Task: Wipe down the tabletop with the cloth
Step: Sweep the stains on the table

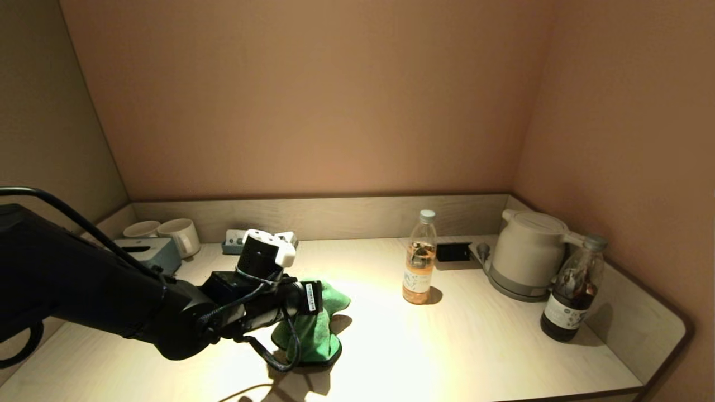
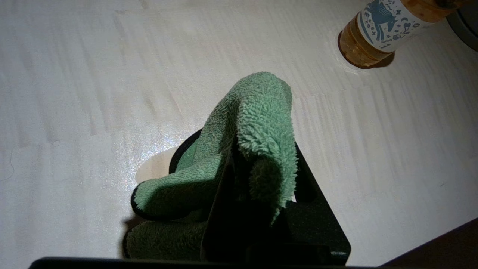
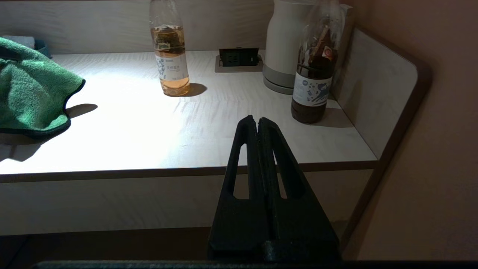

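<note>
Pale tabletop (image 1: 447, 346) under green cloth (image 1: 313, 329) in clenched left gripper (image 1: 313, 298) jaws; right gripper (image 3: 257, 121) jaws pressed together, off-table.

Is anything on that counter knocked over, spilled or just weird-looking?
Nothing stands out. Both bottles and the kettle stand upright, with no spill showing on the tabletop. The left gripper holds the bunched green cloth.

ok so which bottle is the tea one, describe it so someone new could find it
Start at the white kettle in the tabletop's back right corner. To its left, out in the open, stands the tea bottle. Unlike the dark bottle by the right wall, it holds pale amber liquid and has a white cap.
</note>
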{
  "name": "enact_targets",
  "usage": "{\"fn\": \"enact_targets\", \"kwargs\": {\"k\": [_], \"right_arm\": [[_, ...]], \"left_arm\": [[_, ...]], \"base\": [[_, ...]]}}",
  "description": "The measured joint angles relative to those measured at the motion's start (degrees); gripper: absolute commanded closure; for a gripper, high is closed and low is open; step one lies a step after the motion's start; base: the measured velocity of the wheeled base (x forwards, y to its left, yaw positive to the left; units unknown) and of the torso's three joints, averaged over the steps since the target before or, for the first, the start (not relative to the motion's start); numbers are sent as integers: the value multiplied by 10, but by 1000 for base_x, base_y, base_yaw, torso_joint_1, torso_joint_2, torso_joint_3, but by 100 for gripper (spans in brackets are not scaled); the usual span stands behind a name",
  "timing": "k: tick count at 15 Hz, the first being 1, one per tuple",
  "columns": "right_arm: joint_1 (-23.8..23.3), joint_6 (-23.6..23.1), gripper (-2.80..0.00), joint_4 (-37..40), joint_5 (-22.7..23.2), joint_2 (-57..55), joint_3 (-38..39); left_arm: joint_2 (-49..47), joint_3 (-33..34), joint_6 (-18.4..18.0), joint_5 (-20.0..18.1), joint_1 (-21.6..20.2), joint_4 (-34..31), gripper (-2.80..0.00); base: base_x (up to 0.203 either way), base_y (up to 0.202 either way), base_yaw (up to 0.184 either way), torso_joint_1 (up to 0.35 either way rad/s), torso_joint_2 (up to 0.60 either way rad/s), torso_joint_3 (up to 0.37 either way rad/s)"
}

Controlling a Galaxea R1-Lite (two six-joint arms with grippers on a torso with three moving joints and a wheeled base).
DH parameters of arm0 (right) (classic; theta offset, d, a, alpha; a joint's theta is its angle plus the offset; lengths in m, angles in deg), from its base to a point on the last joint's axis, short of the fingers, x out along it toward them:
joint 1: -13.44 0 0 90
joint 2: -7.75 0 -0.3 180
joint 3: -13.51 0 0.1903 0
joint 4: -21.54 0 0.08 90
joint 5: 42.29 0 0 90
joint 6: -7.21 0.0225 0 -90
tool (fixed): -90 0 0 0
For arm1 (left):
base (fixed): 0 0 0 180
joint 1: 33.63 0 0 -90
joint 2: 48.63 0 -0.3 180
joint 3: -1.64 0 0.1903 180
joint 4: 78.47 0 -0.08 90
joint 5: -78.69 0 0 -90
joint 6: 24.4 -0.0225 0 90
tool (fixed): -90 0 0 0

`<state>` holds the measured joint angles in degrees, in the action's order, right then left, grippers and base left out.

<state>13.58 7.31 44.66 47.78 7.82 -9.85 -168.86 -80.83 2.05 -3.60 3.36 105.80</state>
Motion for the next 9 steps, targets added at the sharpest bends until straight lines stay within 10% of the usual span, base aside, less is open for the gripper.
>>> {"fn": "enact_targets", "kwargs": {"k": [9], "right_arm": [[0,0,0,0,0,0,0]], "left_arm": [[-101,-18,-59,80,48,0,0]], "base": [[0,0,0,0,0,0]]}}
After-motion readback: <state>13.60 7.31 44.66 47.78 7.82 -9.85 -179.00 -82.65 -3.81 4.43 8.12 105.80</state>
